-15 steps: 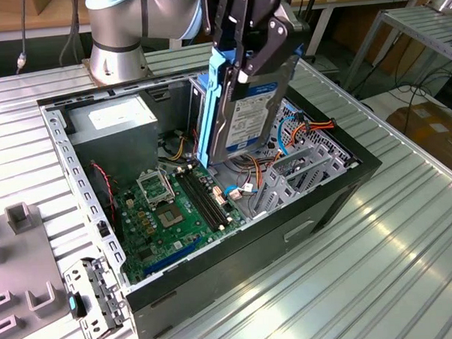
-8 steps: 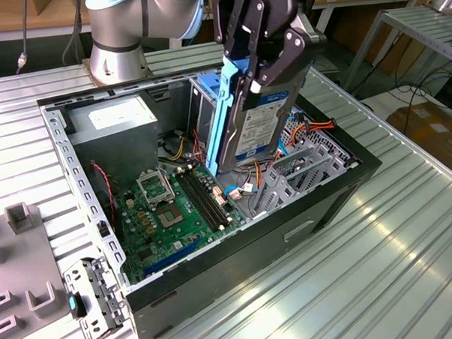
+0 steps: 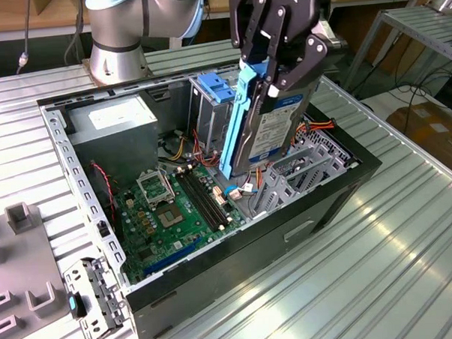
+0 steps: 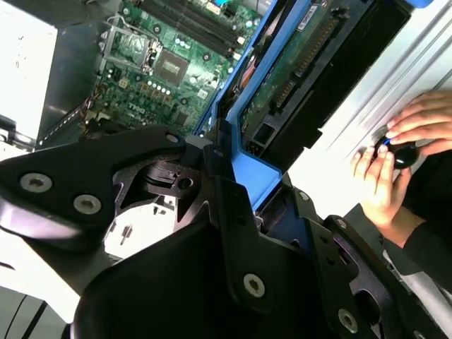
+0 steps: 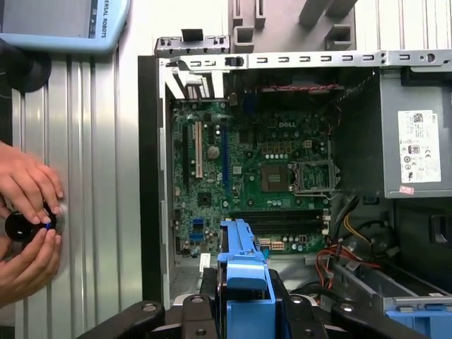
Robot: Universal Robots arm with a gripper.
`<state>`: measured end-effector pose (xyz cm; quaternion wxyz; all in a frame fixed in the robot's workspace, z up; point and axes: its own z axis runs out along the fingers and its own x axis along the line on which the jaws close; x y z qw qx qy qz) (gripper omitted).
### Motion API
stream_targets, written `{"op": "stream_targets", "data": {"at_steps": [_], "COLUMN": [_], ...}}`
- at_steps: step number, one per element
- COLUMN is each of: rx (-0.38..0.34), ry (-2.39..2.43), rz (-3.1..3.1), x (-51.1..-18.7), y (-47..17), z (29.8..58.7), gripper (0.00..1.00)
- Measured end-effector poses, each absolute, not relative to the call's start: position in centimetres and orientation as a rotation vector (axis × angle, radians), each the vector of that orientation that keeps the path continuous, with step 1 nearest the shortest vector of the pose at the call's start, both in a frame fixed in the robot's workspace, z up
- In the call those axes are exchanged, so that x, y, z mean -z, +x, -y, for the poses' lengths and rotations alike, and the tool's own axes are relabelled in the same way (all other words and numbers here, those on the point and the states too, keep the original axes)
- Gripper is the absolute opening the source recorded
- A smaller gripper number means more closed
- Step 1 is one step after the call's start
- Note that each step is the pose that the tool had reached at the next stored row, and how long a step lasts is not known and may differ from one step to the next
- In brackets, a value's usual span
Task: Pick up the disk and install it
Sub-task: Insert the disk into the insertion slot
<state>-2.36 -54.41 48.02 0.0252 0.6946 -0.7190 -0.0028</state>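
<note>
Robot arm's gripper (image 3: 271, 76) holds the disk (image 3: 275, 126) on edge, slightly tilted, over an open PC case (image 3: 288, 227) on a slatted metal table (image 3: 381, 275). Its fingers are clamped across the disk's upper end, w/ only the drive's thickness between them. In the exterior view the white-and-blue label faces the exterior view's right and the blue rail (image 3: 235, 124) faces its left. The disk's lower end dips inside the case, just beside the motherboard (image 3: 168, 209) and above the grey drive cage (image 3: 305, 166). A blue latch piece (image 3: 216, 87) sits just behind the disk, and the grey PSU (image 3: 119, 125) sits in the far corner on the exterior view's left. The second wrist view gives what that angle hides: the disk's underside, a green circuit board (image 4: 296, 63) in a dark frame. Both wrist views also catch a person's hands (image 5: 28, 226) outside the case, fingers round a small black knob (image 5: 20, 226) on the table. The first wrist view looks down the rail's top edge w/ the whole motherboard beyond, plus a blue-edged pendant screen (image 5: 63, 21) on the hands' side of the case.
</note>
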Motion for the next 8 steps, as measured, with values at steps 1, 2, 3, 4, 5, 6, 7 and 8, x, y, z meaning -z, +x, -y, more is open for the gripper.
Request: {"op": "stream_targets", "data": {"at_steps": [1,2,3,4,5,6,7,8], "rx": [0.009,0.009,0.009,0.009,0.009,0.009,0.009,0.009], "ry": [2.148,2.148,2.148,2.148,2.148,2.148,2.148,2.148], "rz": [2.223,2.223,2.223,2.223,2.223,2.223,2.223,2.223], "x": [-48.0,-48.0,-48.0,-48.0,-48.0,-48.0,-48.0,-48.0], "y": [-1.8,-1.1,-0.7,-0.5,-0.4,-0.4,-0.4,-0.3], "z": [54.4,54.5,54.5,54.5,54.5,54.5,54.5,54.5], "gripper": [0.37,0.37,0.37,0.37,0.37,0.37,0.37,0.37]}}
